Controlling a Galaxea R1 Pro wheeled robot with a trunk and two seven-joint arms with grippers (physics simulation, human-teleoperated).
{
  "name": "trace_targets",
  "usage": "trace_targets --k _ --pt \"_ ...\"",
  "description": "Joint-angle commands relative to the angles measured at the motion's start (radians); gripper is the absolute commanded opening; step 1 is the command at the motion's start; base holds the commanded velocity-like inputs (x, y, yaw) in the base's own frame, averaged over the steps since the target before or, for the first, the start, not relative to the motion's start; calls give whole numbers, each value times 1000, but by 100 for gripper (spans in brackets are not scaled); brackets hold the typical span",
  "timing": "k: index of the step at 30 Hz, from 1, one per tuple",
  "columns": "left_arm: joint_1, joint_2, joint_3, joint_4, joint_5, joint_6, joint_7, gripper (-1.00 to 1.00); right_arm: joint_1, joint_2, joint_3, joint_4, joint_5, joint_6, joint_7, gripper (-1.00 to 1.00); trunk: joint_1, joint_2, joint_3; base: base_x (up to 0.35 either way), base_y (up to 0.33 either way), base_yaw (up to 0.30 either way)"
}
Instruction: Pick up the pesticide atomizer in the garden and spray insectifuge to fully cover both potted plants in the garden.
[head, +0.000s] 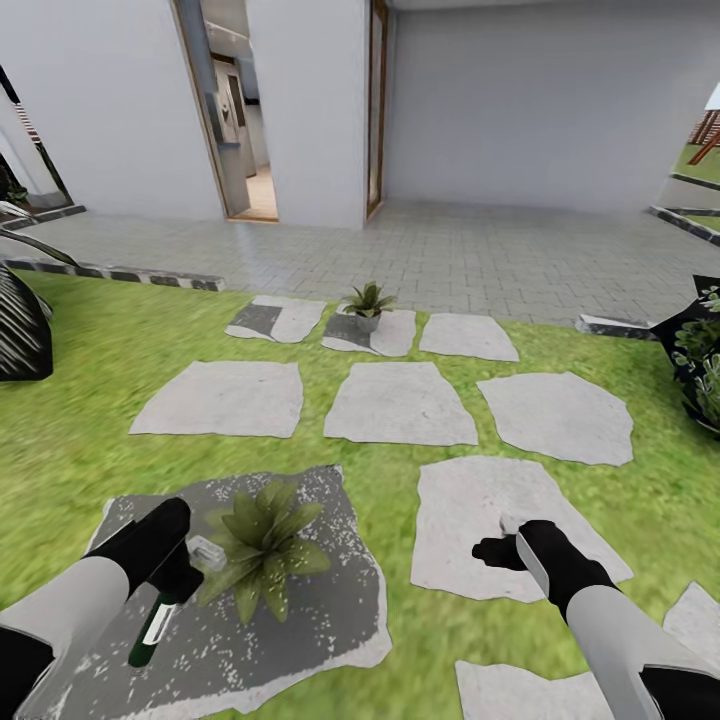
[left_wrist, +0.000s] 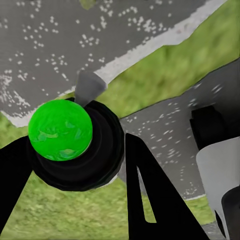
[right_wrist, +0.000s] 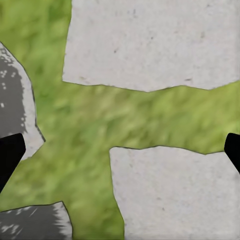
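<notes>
The left gripper (head: 172, 578) was shut tight on the pesticide atomizer (head: 158, 620). The bottle's white nozzle (head: 205, 552) pointed at the near potted plant (head: 262, 545), just beside its leaves. That plant sat on a dark, speckled stone slab (head: 320, 620) in the lawn (head: 80, 400). The right gripper (head: 503, 545) hung over a pale slab (head: 470, 520) with its two fingers wide apart, holding nothing. The far potted plant (head: 368, 303) stood well apart, on a slab near the paved path (head: 480, 250). I think the spray could miss some leaves, because the nozzle was so close and off to one side. The bottle could also bump the leaves. There was lots of open grass and stone between the two plants, so the robot had room to roll forward. A big dark plant (head: 20, 330) and a bush (head: 700, 360) stood at the sides.
</notes>
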Motion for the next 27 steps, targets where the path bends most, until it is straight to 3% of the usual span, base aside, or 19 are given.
trace_targets --k 1,7,14,27 --pt "-2 1 -6 -2 -10 1 -10 -100 0 0 -4 -2 -1 5 3 100 0 0 -1 0 -7 0" --pt "-3 2 -19 -2 -11 1 -10 -100 0 0 -3 -2 -1 5 3 100 0 0 -1 0 -157 -82" --pt "8 -1 -19 -2 -11 1 92 -100 0 0 -3 -2 -1 5 3 100 0 0 -1 0 -25 -160" --pt "26 1 -18 4 -10 1 94 -100 0 0 0 -2 -1 5 3 100 0 0 -1 0 47 -2"
